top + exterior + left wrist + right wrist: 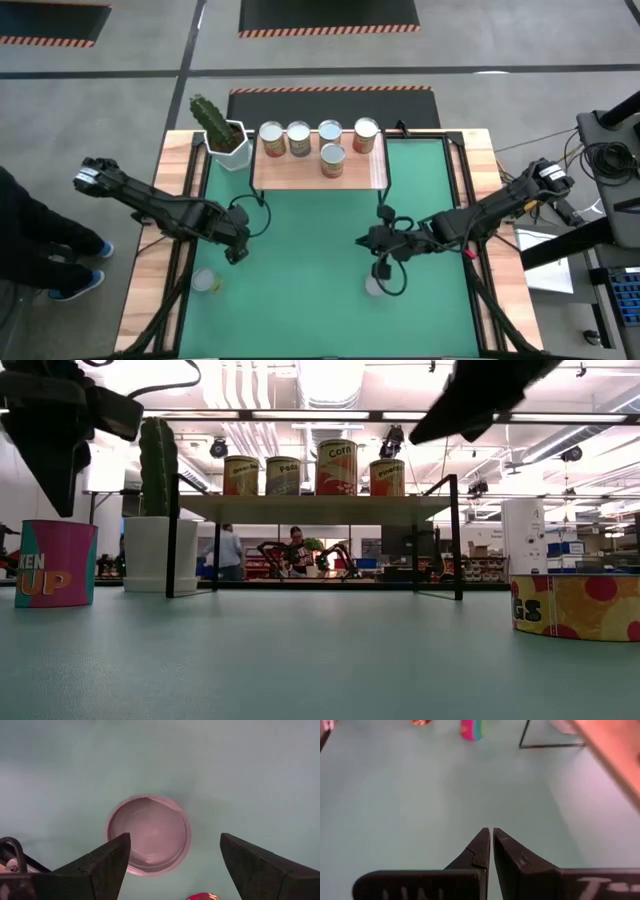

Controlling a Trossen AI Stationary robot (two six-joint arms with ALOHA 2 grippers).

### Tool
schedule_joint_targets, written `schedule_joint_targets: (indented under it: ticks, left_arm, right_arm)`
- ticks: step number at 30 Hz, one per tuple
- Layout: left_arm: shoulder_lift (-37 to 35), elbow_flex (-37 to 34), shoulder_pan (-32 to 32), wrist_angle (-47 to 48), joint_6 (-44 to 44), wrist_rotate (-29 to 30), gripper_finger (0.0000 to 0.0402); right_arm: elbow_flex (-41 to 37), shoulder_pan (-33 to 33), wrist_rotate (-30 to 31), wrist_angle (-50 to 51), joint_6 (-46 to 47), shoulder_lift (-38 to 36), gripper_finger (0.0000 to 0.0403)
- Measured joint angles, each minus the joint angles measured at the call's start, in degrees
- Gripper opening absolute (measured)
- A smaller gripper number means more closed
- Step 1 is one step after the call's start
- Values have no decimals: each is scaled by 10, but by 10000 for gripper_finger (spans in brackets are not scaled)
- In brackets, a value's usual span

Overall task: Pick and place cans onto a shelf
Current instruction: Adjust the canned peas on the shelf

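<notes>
Cans stand on the shelf (318, 165) at the far side of the table in the high view: four in a row along its back edge (271, 138) and a fifth (333, 160) nearer the front, with a white cactus pot (229, 147) just beside the shelf's left end. Three more cans sit on the green mat (300, 270), two (205, 281) near the left gripper (236, 254) and one (374, 286) by the right gripper (383, 268). In the low view the shelf (318, 506) carries four visible cans (336, 467), the cactus pot (158, 552) stands at its left, a pink and teal can (56, 563) sits on the mat at left and a yellow one with red dots (575, 606) at right. The left wrist view looks down on a can's silver top (148, 834), the left gripper (175, 865) above it with fingers (107, 862) spread wide, holding nothing. The right wrist view shows the right gripper (491, 851) with fingers pressed together and empty, the pink and teal can (471, 729) far off.
</notes>
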State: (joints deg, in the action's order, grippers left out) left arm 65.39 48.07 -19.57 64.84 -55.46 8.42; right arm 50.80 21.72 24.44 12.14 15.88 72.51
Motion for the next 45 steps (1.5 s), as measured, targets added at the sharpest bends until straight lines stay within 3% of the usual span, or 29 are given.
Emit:
schedule_joint_targets:
  ticks: [7, 12, 16, 21, 25, 29, 36, 40, 45]
  left_arm:
    - [-5, 22, -1, 0, 31, 19, 290]
    - [-8, 48, -9, -1, 67, 81, 290]
    - [-9, 70, -24, -32, 119, 151, 291]
    - [-9, 74, -37, -168, 328, 207, 291]
    - [-8, 74, -24, -303, 529, 211, 287]
    - [-9, 74, -3, -409, 670, 211, 273]
    - [-9, 73, 21, -453, 758, 211, 220]
    - [-13, 68, 21, -452, 760, 211, 167]
    - [-38, 41, 21, -451, 749, 211, 86]
  right_arm:
    - [91, -51, 1, 129, 6, -1, 12]
    - [152, -87, 3, 204, -6, -1, 12]
    - [173, -87, 2, 201, -34, -1, 12]
    - [179, -80, 2, 156, -58, -1, 12]
    - [171, -78, 2, 108, -64, -1, 12]
    - [158, -79, 11, 83, -46, -1, 12]
    - [151, -79, 29, 81, 6, 0, 12]
    - [160, -81, 69, 72, 11, 1, 12]
    - [190, -109, 68, 70, 0, 1, 12]
